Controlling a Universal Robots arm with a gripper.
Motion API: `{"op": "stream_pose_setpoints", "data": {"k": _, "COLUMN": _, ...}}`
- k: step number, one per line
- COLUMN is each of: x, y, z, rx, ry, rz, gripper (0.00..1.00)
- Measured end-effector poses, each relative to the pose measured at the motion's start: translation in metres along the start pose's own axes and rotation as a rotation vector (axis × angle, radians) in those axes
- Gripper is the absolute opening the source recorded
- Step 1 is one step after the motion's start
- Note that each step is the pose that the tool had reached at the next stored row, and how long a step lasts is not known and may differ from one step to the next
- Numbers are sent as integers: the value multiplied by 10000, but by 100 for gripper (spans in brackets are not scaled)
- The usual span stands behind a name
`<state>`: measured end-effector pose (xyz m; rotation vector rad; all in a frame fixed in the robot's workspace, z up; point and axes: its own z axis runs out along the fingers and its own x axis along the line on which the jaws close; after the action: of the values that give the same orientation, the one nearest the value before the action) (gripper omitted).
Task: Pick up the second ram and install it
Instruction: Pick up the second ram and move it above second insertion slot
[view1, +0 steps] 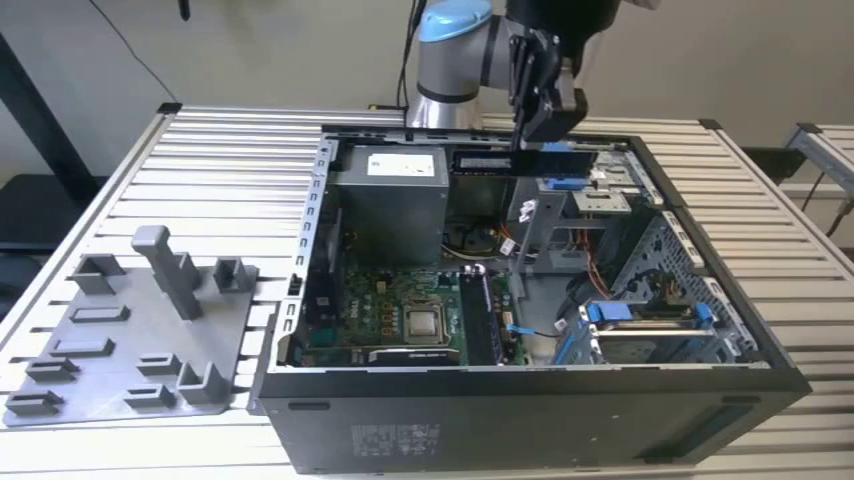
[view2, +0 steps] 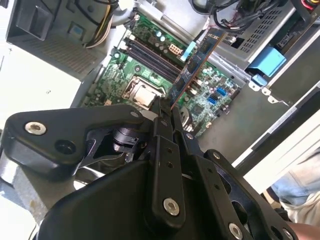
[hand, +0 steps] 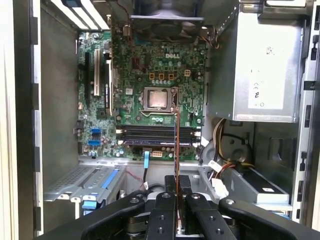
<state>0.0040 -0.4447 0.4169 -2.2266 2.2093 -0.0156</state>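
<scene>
My gripper (view1: 541, 140) hangs over the far side of the open computer case (view1: 534, 425), shut on the second ram (view1: 487, 160). The ram is a long dark stick held level above the case rim. In the first wrist view it shows edge-on, running out from between the fingertips (view2: 159, 111) over the green motherboard (view2: 150, 75). In the first wrist view its thin edge (hand: 176, 135) crosses the dark memory slots (hand: 150, 135) beside the processor socket (hand: 156, 98). The ram is well above the board and touches nothing.
A grey power-supply box (view1: 390, 190) fills the case's far corner. A drive cage with blue latches (view1: 641, 312) stands at the exterior view's right. Cables (hand: 220, 145) lie near the slots. A grey fixture plate (view1: 134, 330) sits on the slatted table (view1: 214, 170).
</scene>
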Motion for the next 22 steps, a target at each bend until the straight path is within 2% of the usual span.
{"op": "stream_pose_setpoints", "data": {"k": 4, "x": -8, "y": 4, "z": 0, "rx": 0, "ry": -1, "rz": 0, "gripper": 14}}
{"op": "stream_pose_setpoints", "data": {"k": 6, "x": -33, "y": 8, "z": 0, "rx": 0, "ry": 0, "rz": -1, "gripper": 14}}
{"op": "stream_pose_setpoints", "data": {"k": 17, "x": -42, "y": 12, "z": 0, "rx": 0, "ry": -1, "rz": 4, "gripper": 14}}
{"op": "stream_pose_setpoints", "data": {"k": 22, "x": -42, "y": 12, "z": 1, "rx": -1, "ry": 3, "rz": 317, "gripper": 14}}
